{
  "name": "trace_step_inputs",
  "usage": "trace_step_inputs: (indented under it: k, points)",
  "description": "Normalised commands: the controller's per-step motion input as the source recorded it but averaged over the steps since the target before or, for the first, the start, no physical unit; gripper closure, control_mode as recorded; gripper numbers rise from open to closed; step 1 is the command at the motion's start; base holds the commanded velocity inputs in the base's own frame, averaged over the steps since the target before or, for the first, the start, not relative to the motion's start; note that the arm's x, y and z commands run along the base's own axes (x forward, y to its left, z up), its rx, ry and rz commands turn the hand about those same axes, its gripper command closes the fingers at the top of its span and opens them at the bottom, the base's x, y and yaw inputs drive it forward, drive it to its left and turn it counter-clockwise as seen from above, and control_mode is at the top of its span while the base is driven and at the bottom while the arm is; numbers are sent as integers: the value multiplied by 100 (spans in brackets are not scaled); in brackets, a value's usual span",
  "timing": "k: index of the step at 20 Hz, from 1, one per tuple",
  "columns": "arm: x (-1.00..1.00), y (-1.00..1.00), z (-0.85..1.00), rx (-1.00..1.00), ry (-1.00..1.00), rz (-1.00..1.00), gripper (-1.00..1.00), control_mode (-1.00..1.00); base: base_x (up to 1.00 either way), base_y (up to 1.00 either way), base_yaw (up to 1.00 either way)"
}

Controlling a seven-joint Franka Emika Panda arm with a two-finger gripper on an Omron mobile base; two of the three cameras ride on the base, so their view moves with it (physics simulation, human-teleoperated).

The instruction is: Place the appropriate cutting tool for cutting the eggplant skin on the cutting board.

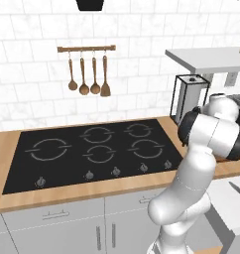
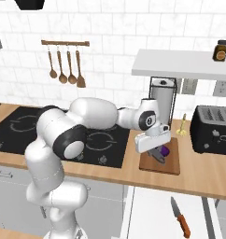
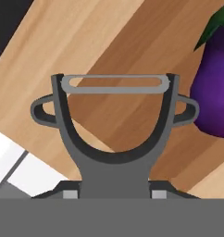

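Note:
A dark-grey Y-shaped peeler point(image 3: 115, 125) with a silver blade stands between my fingertips, and my gripper point(image 3: 115, 194) is shut on its handle. Below it lies the reddish-brown cutting board point(image 3: 146, 46). The glossy purple eggplant point(image 3: 215, 92) with its green cap rests on the board just right of the peeler head. From the right base view my gripper point(image 2: 158, 154) hangs low over the cutting board point(image 2: 172, 166), with the eggplant point(image 2: 165, 151) right beside it. I cannot tell whether the peeler touches the board.
A knife with an orange handle point(image 2: 180, 218) lies on a white surface below the counter. A black toaster point(image 2: 213, 129) stands right of the board, and a wire holder point(image 2: 162, 100) stands behind it. The black stove point(image 1: 92, 151) lies to the left.

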Motion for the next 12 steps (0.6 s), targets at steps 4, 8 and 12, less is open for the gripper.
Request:
trace_step_inputs:
  k: [4, 8, 12]
  points:
    - [36, -5, -33, 6, 0, 7, 100, -100, 0, 0, 0]
    - [33, 0, -38, 4, 0, 4, 100, -100, 0, 0, 0]
    - [25, 0, -38, 3, 0, 1, 100, -100, 0, 0, 0]
